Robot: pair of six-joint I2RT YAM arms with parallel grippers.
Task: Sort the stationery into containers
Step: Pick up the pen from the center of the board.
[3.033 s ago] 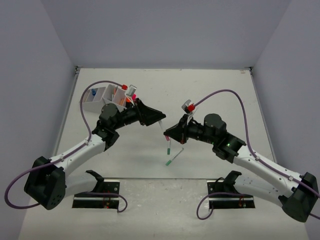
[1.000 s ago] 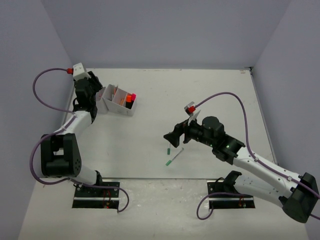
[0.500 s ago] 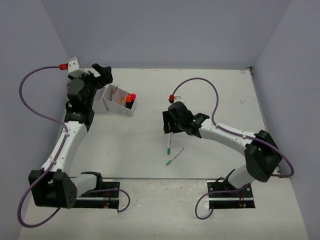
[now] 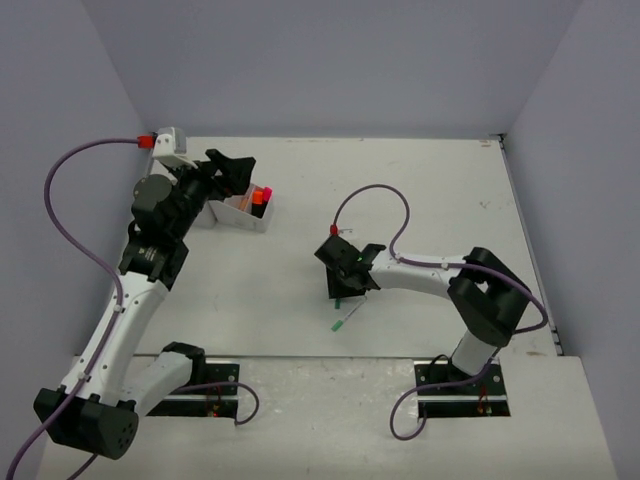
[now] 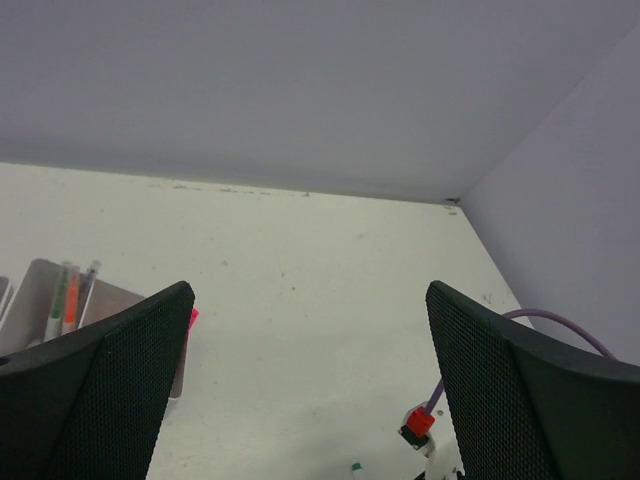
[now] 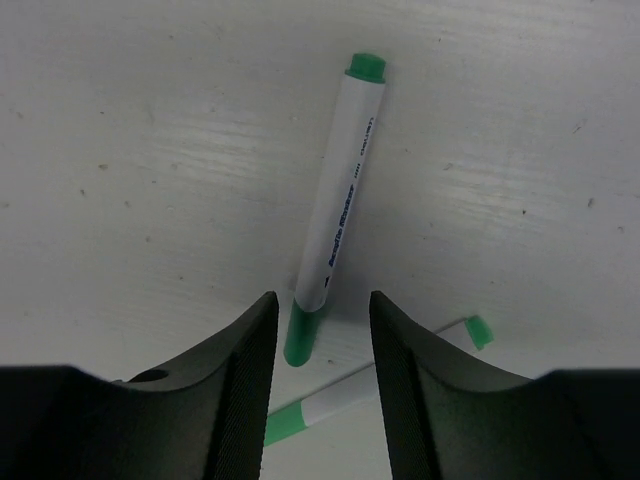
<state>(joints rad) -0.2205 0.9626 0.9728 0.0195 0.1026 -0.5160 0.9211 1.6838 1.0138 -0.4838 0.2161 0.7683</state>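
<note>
A white marker with a green cap point(image 6: 335, 215) lies on the table. My right gripper point(image 6: 322, 345) is low over it, jaws partly closed and straddling its green end with gaps still showing. A thinner green-tipped pen point(image 6: 372, 386) lies crosswise just below. From above, the right gripper point(image 4: 340, 285) covers most of the marker, and the thin pen point(image 4: 346, 317) shows beside it. The white organiser point(image 4: 246, 214) at the far left holds pink and orange highlighters point(image 4: 262, 195). My left gripper point(image 4: 233, 170) hovers above it, wide open and empty. The left wrist view shows the organiser point(image 5: 38, 292) with pens inside.
Grey walls enclose the table on three sides. The right arm's purple cable point(image 4: 372, 195) loops above its wrist, and the left arm's cable point(image 4: 60, 180) arcs along the left wall. Both arm bases point(image 4: 190, 385) stand at the near edge.
My left gripper opened wide and swung from mid-table to above the organiser. My right gripper came down over the green-capped marker and its jaws opened, then began to close around the cap end.
</note>
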